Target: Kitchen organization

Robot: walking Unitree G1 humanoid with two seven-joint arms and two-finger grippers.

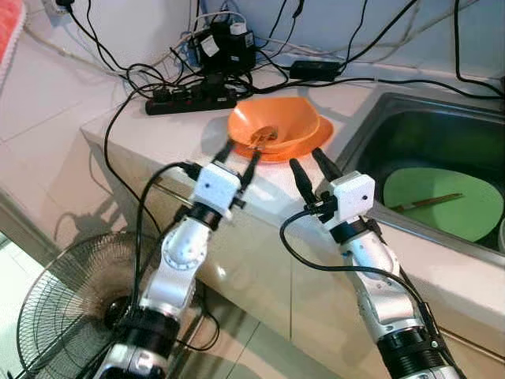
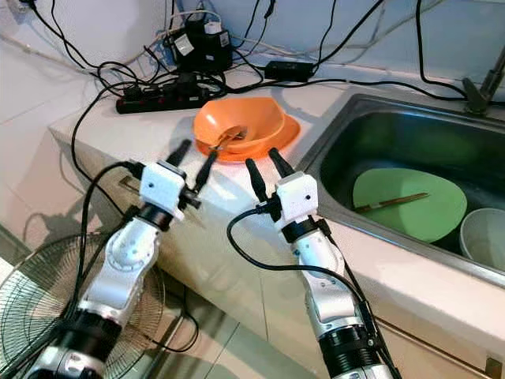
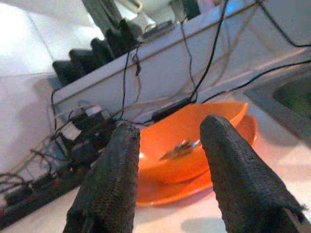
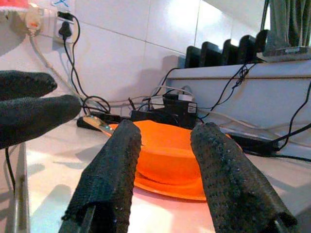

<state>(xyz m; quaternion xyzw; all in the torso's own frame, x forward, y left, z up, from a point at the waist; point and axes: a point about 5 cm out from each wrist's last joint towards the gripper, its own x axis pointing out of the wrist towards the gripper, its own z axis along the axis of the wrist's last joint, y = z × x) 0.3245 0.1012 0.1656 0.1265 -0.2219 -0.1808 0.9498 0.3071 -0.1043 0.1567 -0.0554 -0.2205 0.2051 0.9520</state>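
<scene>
Room: a tiled kitchen corner, a floor fan (image 1: 67,304) standing below the counter's edge.
Surface: a pale counter (image 1: 158,134) strewn with black cables, a power strip (image 1: 189,100) at the back, a steel sink (image 2: 347,138) on my right.
Sink: a green plate (image 2: 410,204) with a knife on it, a white bowl (image 2: 483,237) beside it.
Task's thing: an orange bowl (image 1: 274,122) on an orange plate (image 1: 316,140), a utensil (image 1: 263,136) inside.
My left gripper (image 1: 239,160): fingers parted, empty, just short of the bowl's near rim.
My right gripper (image 1: 313,170): fingers parted, empty, near the plate's edge.
</scene>
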